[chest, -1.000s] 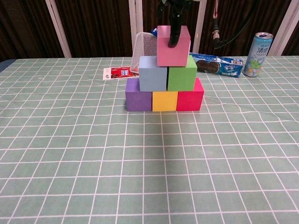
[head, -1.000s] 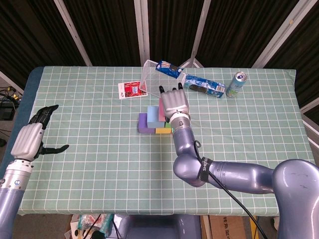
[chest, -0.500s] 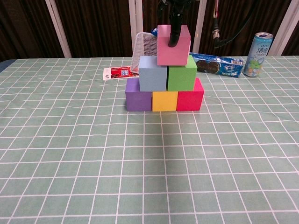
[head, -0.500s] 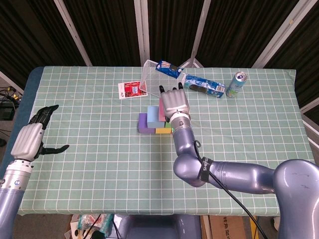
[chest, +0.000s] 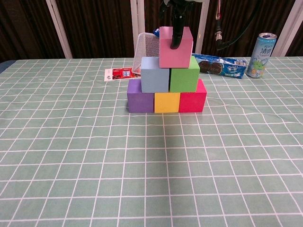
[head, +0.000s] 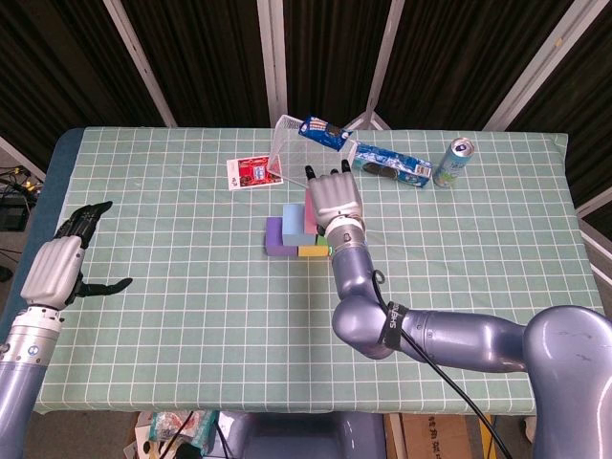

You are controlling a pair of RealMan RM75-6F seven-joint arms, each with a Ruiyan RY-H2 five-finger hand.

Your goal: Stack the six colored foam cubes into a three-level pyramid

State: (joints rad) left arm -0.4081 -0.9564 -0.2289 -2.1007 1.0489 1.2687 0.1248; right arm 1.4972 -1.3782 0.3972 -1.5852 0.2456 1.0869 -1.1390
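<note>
Nothing has shifted in the past second: the right hand (head: 334, 200) still grips the pink cube (chest: 175, 46), one finger down its front, atop the light-blue cube (chest: 155, 74) and green cube (chest: 184, 74). Below sit the purple cube (chest: 140, 102), yellow cube (chest: 167, 102) and red cube (chest: 192, 101) on the green checked tablecloth (chest: 142, 165) before dark curtains. The left hand (head: 63, 263) hovers spread and empty; the can (chest: 261, 55) bears Chinese lettering.
</note>
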